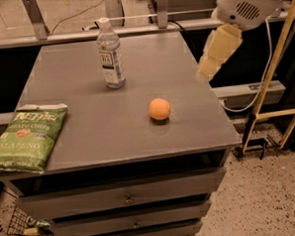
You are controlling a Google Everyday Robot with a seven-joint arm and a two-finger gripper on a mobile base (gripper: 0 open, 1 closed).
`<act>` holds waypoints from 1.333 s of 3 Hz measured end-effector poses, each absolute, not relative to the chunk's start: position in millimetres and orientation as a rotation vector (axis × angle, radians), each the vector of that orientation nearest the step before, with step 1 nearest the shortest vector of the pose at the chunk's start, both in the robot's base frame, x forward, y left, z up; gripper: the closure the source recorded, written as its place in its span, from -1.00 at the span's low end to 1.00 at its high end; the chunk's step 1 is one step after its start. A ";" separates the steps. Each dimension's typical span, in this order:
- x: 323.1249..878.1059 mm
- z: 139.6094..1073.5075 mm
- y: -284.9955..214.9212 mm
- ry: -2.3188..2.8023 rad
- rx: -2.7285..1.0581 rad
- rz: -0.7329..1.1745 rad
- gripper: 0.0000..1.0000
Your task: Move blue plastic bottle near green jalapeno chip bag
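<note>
Gripper (pixel 217 54) hangs up and to the right of the orange (pixel 159 109), over the right edge of the grey table (pixel 103 127), with the white arm housing above it. Nothing visibly in it. How far open it is, I cannot tell.

The orange sits alone mid-table. The blue plastic bottle (pixel 110 55) stands upright behind and to the left of the orange, well apart from it, cap on, untouched. The green jalapeno chip bag (pixel 28 137) lies flat far left of the orange and a bit nearer the front, at the table's front-left corner, its lower edge right at the table edge or slightly over. Bottle and bag are well apart, so the move is not yet begun.

Risks, judged from here:
- The gripper's reach to the bottle passes above or behind the orange; a low sweep could clip it and send it rolling off.
- The bottle is tall and narrow; a sideways bump or a high grasp could tip it.
- Setting it down on the crinkly bag would leave it unstable; a shove could push the bag off the corner.

Writing: the bag reads "JALAPENO" in white, with "POTATO CHIPS" faintly above; the brand word is unreadable. The bottle label has dark print, also unreadable.
</note>
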State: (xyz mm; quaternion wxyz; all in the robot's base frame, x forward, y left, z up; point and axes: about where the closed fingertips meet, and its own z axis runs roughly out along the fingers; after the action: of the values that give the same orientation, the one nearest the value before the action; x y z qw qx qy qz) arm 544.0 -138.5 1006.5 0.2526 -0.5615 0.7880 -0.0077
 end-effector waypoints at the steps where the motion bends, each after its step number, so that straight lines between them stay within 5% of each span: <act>1: 544.5 1002.6 -136.7 2.138 -1.530 -0.009 -1.00; 4: 604.5 948.9 -27.0 2.006 -1.489 0.284 -1.00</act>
State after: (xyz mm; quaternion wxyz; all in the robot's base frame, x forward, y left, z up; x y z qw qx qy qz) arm 604.5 -27.0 948.9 0.3086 -0.5634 0.7588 0.1076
